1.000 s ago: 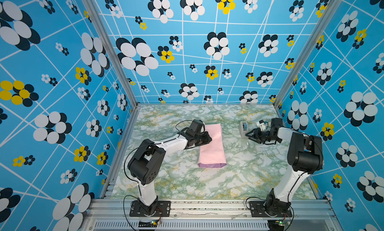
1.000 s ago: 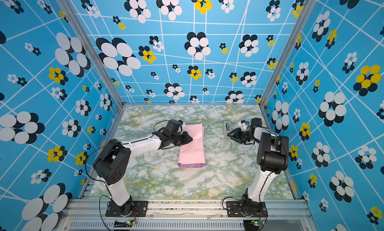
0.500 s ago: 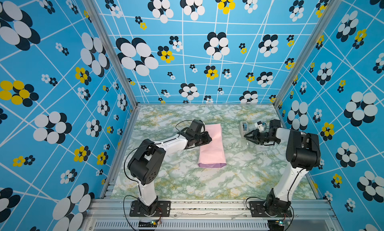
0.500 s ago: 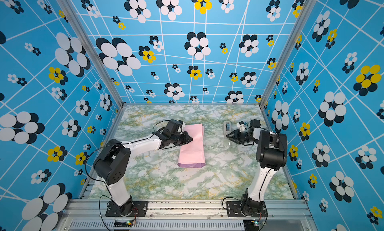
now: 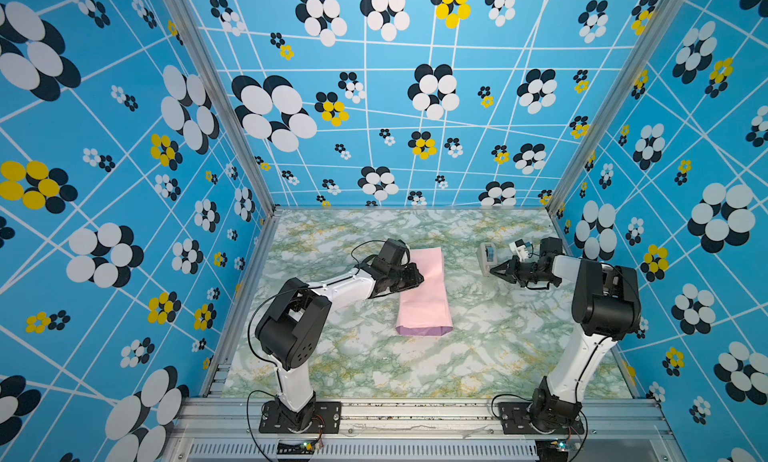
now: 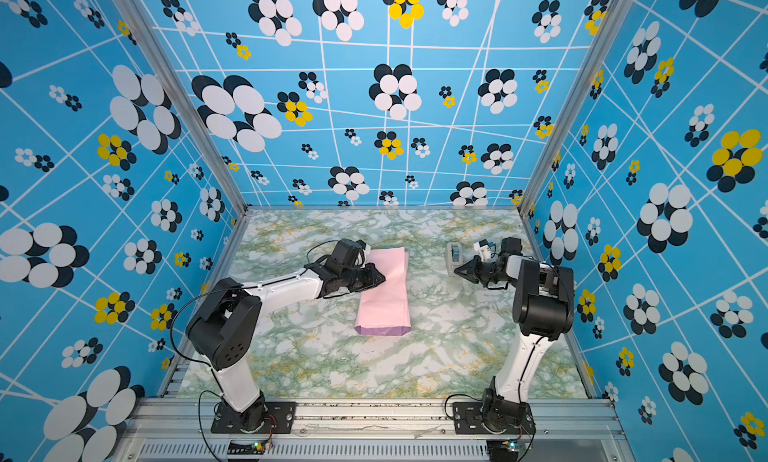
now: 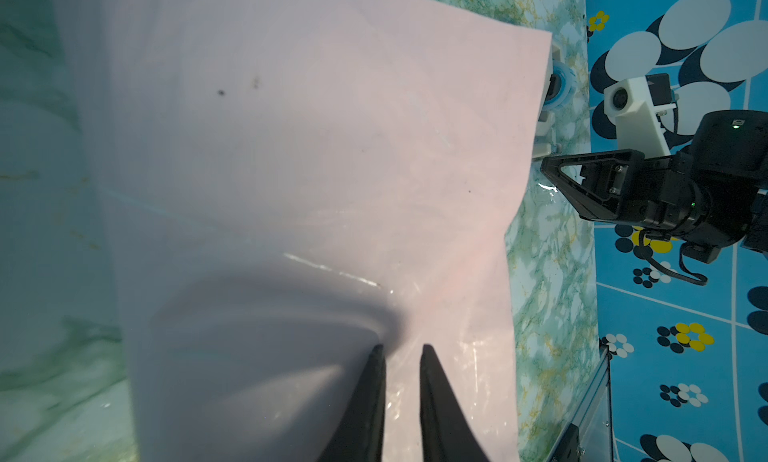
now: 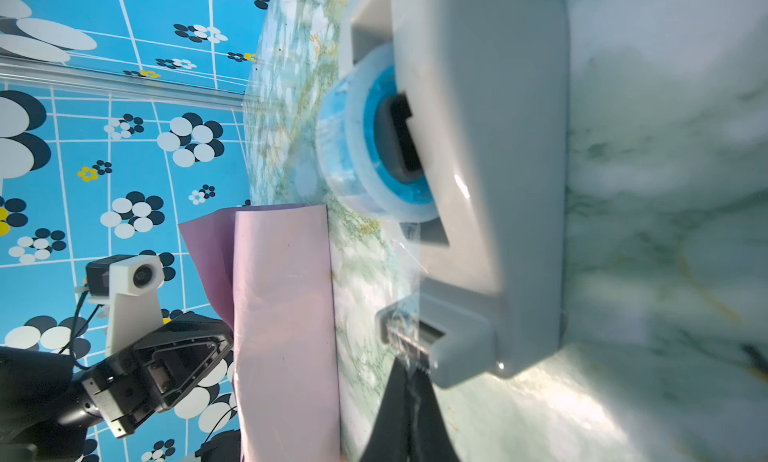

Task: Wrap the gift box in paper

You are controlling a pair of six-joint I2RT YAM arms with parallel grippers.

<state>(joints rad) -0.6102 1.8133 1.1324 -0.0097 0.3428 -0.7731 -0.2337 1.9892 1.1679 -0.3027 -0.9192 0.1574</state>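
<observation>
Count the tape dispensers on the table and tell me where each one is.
1. The tape dispenser stands at the far right, at the right gripper tip; none seems hidden.

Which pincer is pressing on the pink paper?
The left pincer: its tips sit on the paper. The right pincer is shut at the tape dispenser.

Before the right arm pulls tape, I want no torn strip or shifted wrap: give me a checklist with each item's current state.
1. Tape grip: right claw shut on the tape end at the dispenser cutter: ok.
2. Hold-down: left claw tips pressing the paper, jaws slightly apart: ok.
3. Fold: paper lies folded, pink face up: ok.
4. Position of the gift box under the paper: cannot tell, hidden.
5. Path: table between dispenser and paper is bare: ok.
</observation>
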